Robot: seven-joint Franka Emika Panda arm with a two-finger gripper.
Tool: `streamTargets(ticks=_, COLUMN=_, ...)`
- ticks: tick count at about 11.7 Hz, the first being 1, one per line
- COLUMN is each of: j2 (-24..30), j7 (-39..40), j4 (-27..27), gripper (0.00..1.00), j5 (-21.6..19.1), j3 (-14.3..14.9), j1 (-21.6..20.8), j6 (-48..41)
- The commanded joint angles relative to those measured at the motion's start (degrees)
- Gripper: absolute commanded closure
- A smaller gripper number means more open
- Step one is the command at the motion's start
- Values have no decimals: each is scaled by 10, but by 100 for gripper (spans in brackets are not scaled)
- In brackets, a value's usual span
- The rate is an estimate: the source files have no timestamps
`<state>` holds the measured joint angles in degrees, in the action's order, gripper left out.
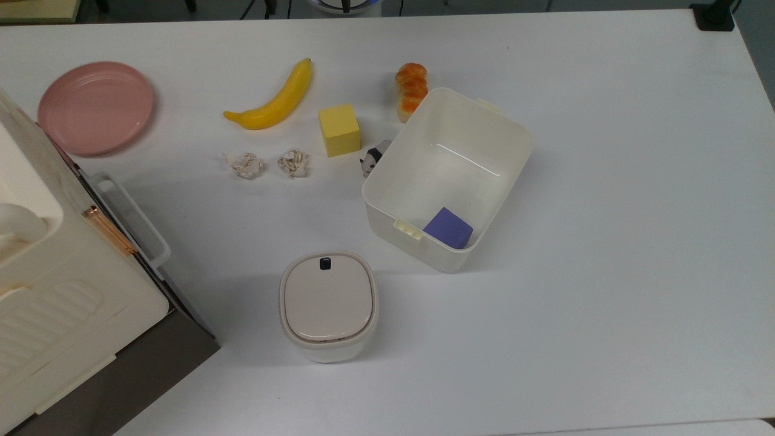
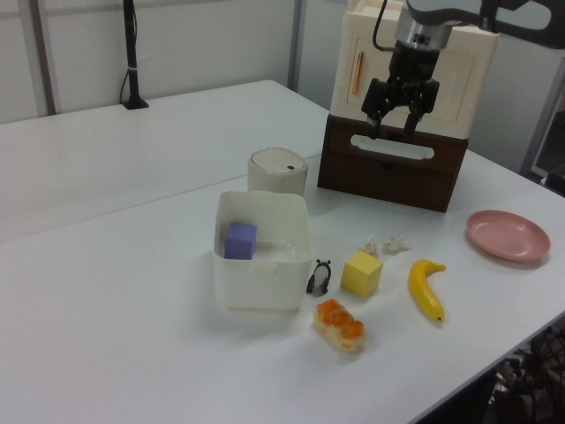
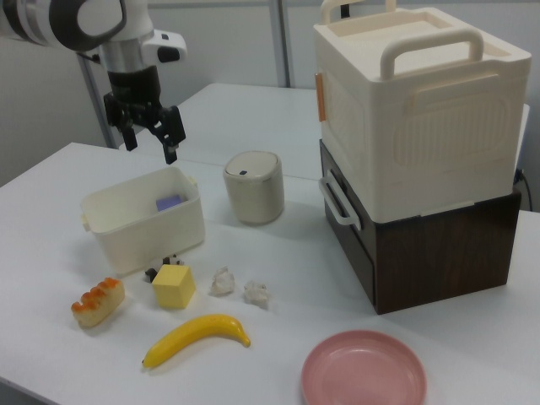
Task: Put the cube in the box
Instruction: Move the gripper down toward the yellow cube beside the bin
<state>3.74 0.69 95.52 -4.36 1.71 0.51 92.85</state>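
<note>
The gripper [image 3: 152,139] hangs high in the air with its two fingers spread wide and nothing between them. In the right view it sits up above the far side of the box [image 3: 110,240], well clear of the rim.

The cube [image 3: 174,287] rests on the table [image 3: 278,354], just outside the box's near wall, with a small panda figure [image 3: 160,270] squeezed between them. Taking the right view as a clock face centred on the gripper, the cube lies at about six o'clock, straight down the picture and well apart, with the whole box in between.

In the top view the cube [image 1: 339,129] sits at roughly nine to ten o'clock from the middle of the box [image 1: 514,130], near its wall but not touching. A purple cube [image 1: 448,228] is already inside.

The cube has no long axis to speak of, so to my eye the coming move is a reach across the box and down.
</note>
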Motion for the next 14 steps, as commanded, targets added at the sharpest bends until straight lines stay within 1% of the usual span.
streamTargets(ticks=1, j2=46, j7=87, j4=101, gripper=0, j5=-12, j3=0, j1=-2, j6=30)
streamTargets(ticks=2, j2=71, j7=117, j4=155, gripper=0, j5=-12, j3=0, j1=-2, j6=80)
streamTargets(ticks=3, j2=82, j7=120, j4=198, gripper=0, j5=-11, j3=0, j1=-9, j6=123)
streamTargets(ticks=5, j2=78, j7=122, j4=242, gripper=0, j5=-7, j3=-1, j1=-17, j6=162)
streamTargets(ticks=6, j2=79, j7=126, j4=272, gripper=0, j5=-6, j3=-1, j1=-18, j6=187)
streamTargets(ticks=8, j2=63, j7=134, j4=333, gripper=0, j5=-5, j3=-10, j1=-29, j6=286)
streamTargets(ticks=9, j2=50, j7=134, j4=347, gripper=0, j5=-4, j3=-10, j1=-31, j6=321)
streamTargets(ticks=11, j2=8, j7=134, j4=348, gripper=0, j5=9, j3=-10, j1=-42, j6=348)
streamTargets(ticks=12, j2=-4, j7=133, j4=348, gripper=0, j5=10, j3=-10, j1=-45, j6=362)
streamTargets(ticks=14, j2=-7, j7=133, j4=346, gripper=0, j5=19, j3=-10, j1=-43, j6=363)
